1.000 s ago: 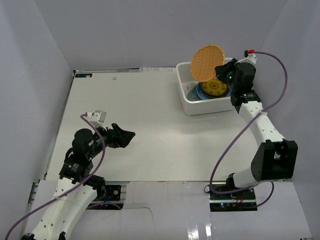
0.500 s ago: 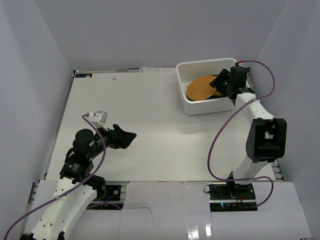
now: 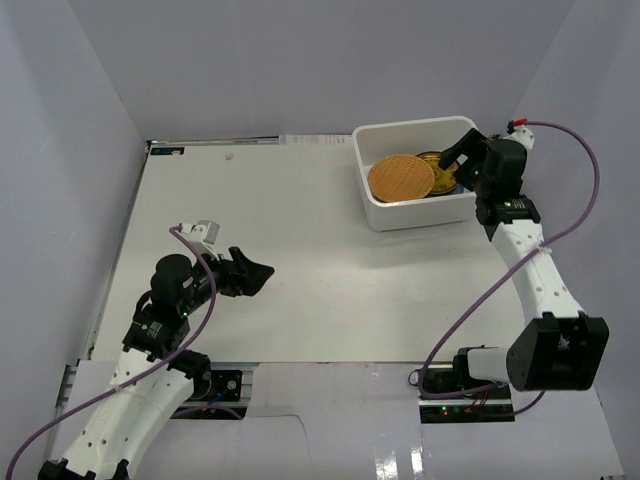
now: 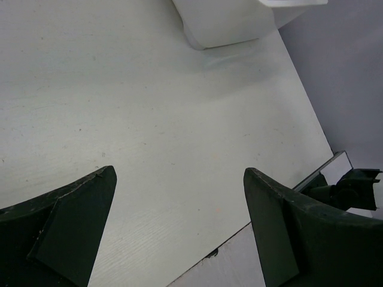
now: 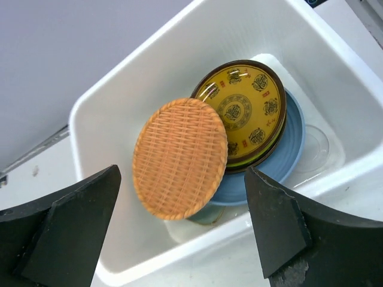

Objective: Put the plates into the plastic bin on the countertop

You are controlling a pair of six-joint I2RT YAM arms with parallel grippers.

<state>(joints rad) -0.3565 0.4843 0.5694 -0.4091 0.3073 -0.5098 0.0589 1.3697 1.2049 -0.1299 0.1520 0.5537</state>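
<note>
The white plastic bin [image 3: 372,205] [image 5: 96,107] stands at the back right of the countertop [image 3: 300,250]. Inside it a woven-look orange plate [image 3: 400,178] [image 5: 179,156] leans tilted over a patterned yellow plate [image 5: 246,113] and a light blue plate [image 5: 287,156]. A greenish dish edge [image 5: 209,215] peeks out under the orange one. My right gripper [image 3: 456,158] [image 5: 182,230] hangs open above the bin's right end, holding nothing. My left gripper [image 3: 252,272] [image 4: 179,227] is open over bare countertop at the near left.
Grey walls [image 3: 80,140] close in the countertop on the left, back and right. A lilac cable [image 3: 480,280] loops beside the right arm. The bin's corner [image 4: 221,27] shows at the top of the left wrist view, and the countertop's near edge [image 4: 239,230] runs between the left fingers.
The right gripper lowered the orange plate into the bin, opened and let it go, then drew back up and right. The plate now rests tilted on the others. The left arm barely moved.
</note>
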